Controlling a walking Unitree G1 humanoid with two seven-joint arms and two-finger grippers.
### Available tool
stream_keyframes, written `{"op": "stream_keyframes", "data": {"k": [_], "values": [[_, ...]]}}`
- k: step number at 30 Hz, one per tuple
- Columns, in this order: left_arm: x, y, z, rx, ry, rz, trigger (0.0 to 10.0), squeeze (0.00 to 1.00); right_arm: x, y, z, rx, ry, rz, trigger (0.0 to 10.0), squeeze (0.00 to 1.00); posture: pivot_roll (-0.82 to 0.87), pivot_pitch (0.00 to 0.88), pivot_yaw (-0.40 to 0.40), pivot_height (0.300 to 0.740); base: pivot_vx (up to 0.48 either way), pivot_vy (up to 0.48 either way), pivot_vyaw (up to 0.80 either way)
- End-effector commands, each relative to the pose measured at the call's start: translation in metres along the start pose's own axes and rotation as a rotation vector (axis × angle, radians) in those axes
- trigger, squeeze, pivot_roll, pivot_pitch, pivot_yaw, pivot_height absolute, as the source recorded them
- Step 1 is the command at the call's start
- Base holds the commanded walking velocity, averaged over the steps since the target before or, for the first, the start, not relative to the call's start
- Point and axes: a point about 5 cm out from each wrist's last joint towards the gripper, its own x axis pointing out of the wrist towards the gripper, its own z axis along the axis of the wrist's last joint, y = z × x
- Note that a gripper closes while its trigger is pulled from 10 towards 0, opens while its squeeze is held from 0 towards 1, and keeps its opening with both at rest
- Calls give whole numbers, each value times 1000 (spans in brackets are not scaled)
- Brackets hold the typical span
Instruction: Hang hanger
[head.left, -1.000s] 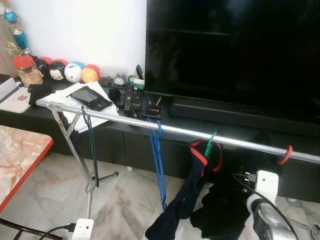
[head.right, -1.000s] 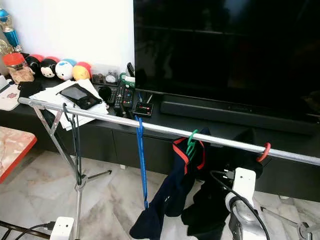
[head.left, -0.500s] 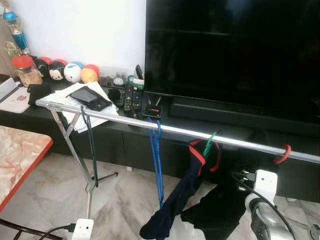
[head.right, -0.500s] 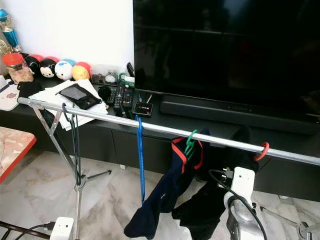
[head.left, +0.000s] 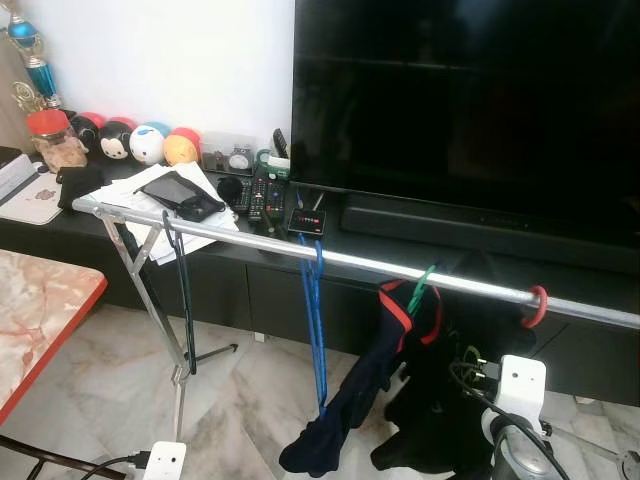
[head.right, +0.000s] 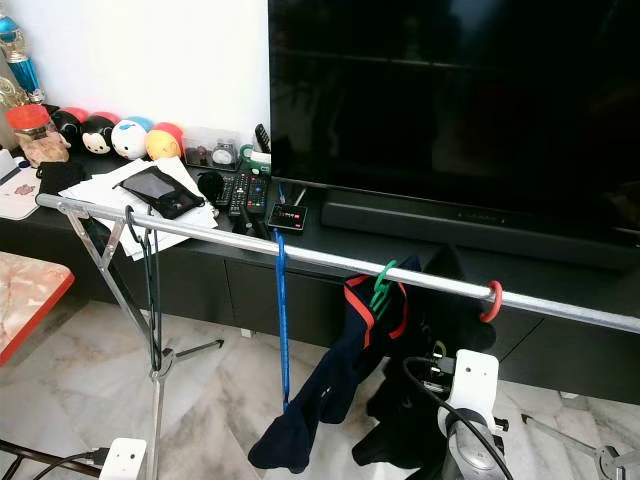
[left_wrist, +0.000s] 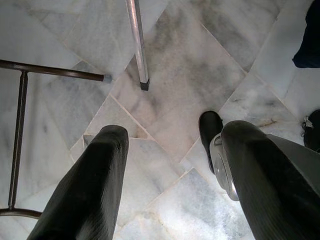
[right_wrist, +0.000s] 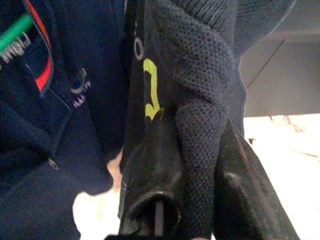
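- Head views: red hanger (head.left: 535, 306) hooked on the silver rail (head.left: 340, 260), right of a green-hangered navy garment (head.right: 345, 370).
- Left wrist: left gripper (left_wrist: 172, 165) fingers apart above marble floor (left_wrist: 175, 65).
- Right wrist: right gripper (right_wrist: 192, 200) clamped on black knit cloth (right_wrist: 200, 100).

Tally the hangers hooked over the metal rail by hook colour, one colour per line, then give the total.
Black hanger: 1
Blue hanger: 1
Green hanger: 1
Red hanger: 1
Total on the metal rail: 4
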Motion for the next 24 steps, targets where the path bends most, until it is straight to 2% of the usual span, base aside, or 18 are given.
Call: {"op": "stream_keyframes", "data": {"k": [1, 7, 9, 10, 11, 12, 17, 24], "values": [[-2, 0, -8, 6, 25, -2, 10000, 0, 0, -3, 22, -2, -122, -22, 0, 0, -54, 0, -76, 740, 0, 0, 0], [-2, 2, -10, 8, 29, 3, 10000, 0, -4, 0, 28, 21, -185, -5, 0, 0, -62, 0, -71, 740, 0, 0, 0], [-2, 3, -10, 7, 30, 6, 10000, 0, -8, 2, 14, 5, -134, -4, 0, 0, -73, 0, -65, 740, 0, 0, 0], [-2, 3, -10, 7, 30, 6, 10000, 0, -8, 2, 14, 5, -134, -4, 0, 0, -73, 0, -65, 740, 0, 0, 0], [-2, 4, -10, 3, 31, 8, 10000, 0, -11, 2, 3, -11, -91, -11, 745, 0, -76, 0, -62, 740, 0, 0, 0], [-2, 4, -11, 0, 33, 10, 10000, 0, -13, 2, -8, -21, -51, -21, 10000, 0, -77, 0, -60, 740, 0, 0, 0], [-2, 5, -11, 3, 36, 11, 10000, 0, -17, 2, -21, -11, -25, -38, 10000, 0, -67, 0, -56, 740, 0, 0, 0], [-2, 7, -11, -6, 35, 13, 10000, 0, -19, 8, -21, -2, -51, -27, 10000, 0, -63, 0, -55, 740, 0, 0, 0]]}}
